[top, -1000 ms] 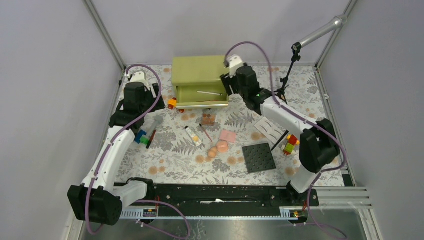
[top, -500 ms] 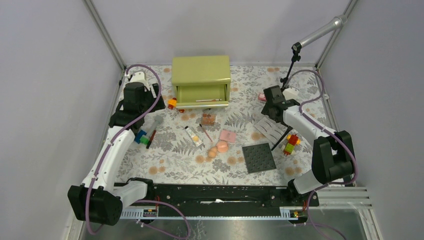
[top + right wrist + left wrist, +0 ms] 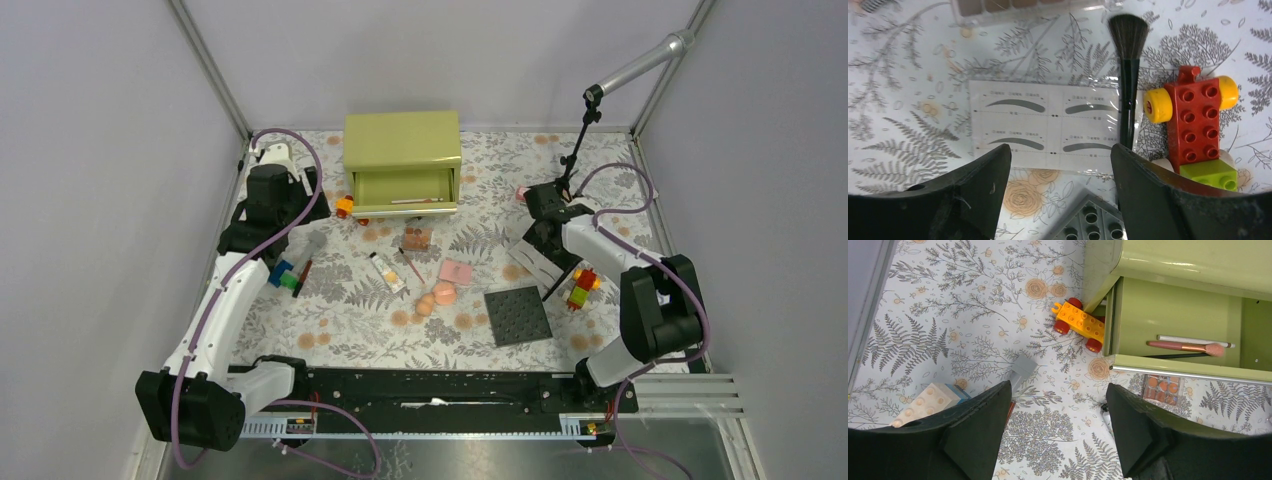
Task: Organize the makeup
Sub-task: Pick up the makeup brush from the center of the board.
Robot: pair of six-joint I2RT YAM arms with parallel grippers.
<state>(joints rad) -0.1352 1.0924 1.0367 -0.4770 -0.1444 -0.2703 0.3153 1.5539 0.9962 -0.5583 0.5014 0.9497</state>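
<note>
Stencil sheet [image 3: 1045,125] under right gripper [image 3: 1060,150], jaws apart, apparently untouched.

Green drawer box [image 3: 402,142] at the tabletop's far edge, drawer open. Orange toy car [image 3: 1079,325] against its left front corner. Dark grey studded plate [image 3: 518,315] lies flat, right of centre. Red brick car [image 3: 1193,117], yellow wheels, toward the right edge, a green brick [image 3: 1209,174] touching its end. White-and-blue bricks [image 3: 928,397] near the left edge.

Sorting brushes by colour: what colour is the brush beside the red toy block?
The brush is black, bristles and handle; best in right wrist view.
</note>
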